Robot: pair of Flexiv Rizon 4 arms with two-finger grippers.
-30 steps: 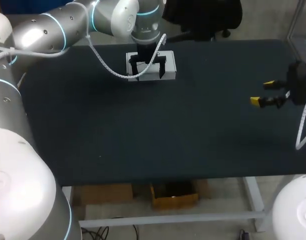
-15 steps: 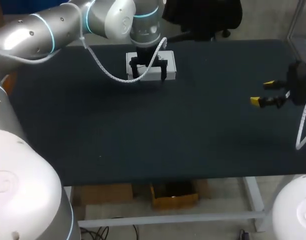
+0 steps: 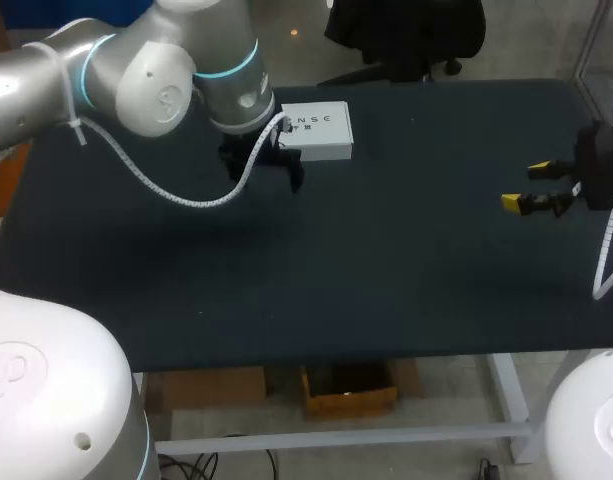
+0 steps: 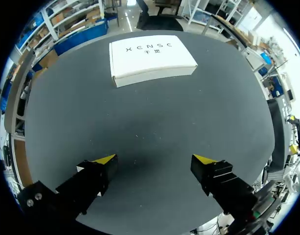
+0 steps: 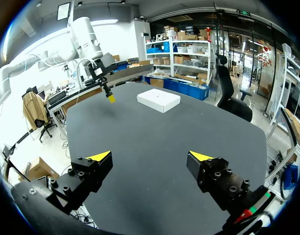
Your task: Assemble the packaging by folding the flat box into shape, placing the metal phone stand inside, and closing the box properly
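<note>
White box (image 3: pixel 316 131) seen closed, laid flat near far edge of table (image 3: pixel 386 270), left of middle. Left gripper (image 3: pixel 264 168) held just beside box, on its nearer side, fingers spread apart. Right gripper (image 3: pixel 526 187) held near right edge, fingers likewise apart.

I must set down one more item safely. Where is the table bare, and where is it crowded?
Bare: the wide stretch of table between the white box and the right tool, and the whole near half up to the front edge. Crowded: the far side, where the left tool hangs open close beside the box.
</note>
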